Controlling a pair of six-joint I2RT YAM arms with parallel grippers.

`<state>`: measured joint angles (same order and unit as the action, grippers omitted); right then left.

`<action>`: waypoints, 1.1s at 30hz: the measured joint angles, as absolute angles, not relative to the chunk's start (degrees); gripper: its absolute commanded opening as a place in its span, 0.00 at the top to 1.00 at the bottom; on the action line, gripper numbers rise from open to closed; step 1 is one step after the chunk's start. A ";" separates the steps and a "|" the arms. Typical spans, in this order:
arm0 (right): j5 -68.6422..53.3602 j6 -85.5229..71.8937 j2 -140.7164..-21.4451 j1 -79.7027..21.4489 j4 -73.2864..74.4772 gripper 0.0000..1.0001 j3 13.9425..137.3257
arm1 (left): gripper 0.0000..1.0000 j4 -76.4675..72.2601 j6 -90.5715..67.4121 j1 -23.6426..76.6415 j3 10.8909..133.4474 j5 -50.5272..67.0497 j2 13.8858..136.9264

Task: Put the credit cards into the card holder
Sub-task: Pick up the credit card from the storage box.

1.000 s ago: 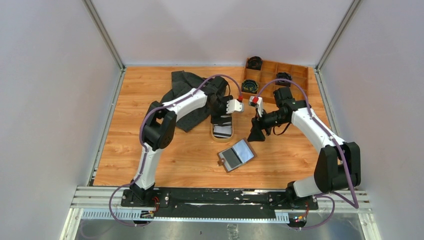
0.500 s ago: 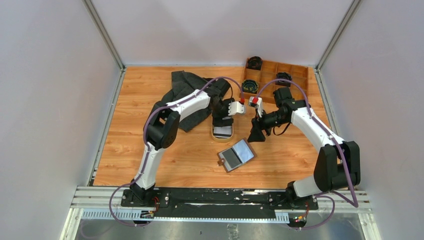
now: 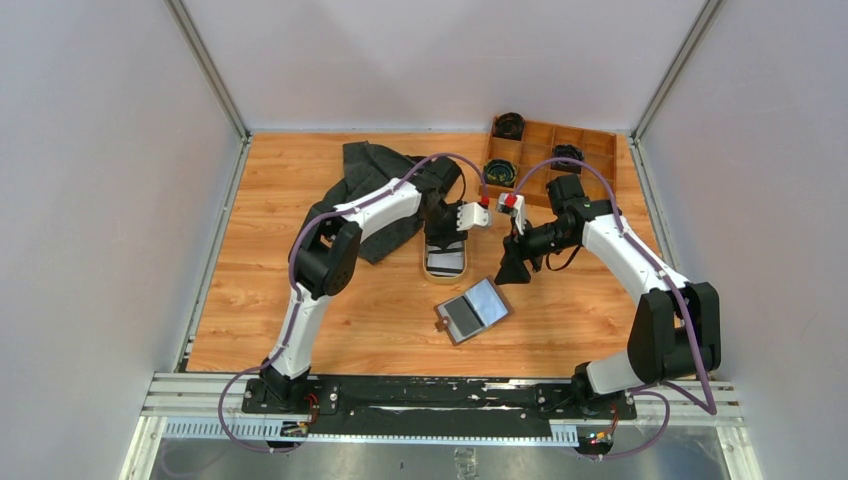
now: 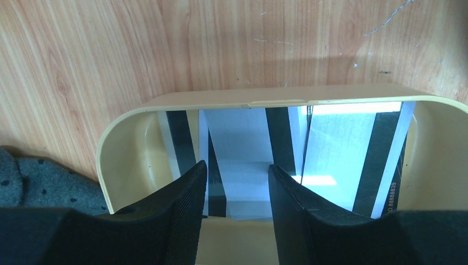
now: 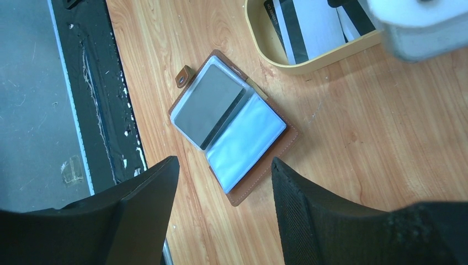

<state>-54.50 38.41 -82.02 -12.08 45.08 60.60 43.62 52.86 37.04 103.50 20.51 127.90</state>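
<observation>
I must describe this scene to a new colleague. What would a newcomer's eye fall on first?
First, the left gripper low inside the oval tan tray, straddling a white card among the striped credit cards. Next, the brown card holder lying open on the wooden table, nearer the arm bases, with one grey card in a sleeve and the open right gripper above it.

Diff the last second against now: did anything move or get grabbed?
The left arm shifted slightly to the right. The left end effector is down over the striped credit cards in the oval tray, fingers straddling one, with no grip visible. Nothing was picked up or released. Unchanged: the right end effector open above the open card holder, the dark cloth, and the wooden compartment box.
</observation>
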 measured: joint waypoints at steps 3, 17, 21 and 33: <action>-54.72 38.41 -82.02 -12.03 45.08 0.34 60.60 | 0.54 43.75 51.99 36.82 103.68 20.49 127.90; -55.16 38.41 -82.02 -11.94 45.15 0.34 60.60 | 0.27 45.71 49.15 35.33 106.34 24.86 129.80; -55.42 38.41 -82.02 -11.94 45.21 0.34 60.60 | 0.33 47.53 48.80 35.33 109.14 26.61 131.68; -55.55 38.50 -82.02 -11.94 45.54 0.34 60.60 | 0.35 50.94 40.71 35.31 118.67 26.06 133.78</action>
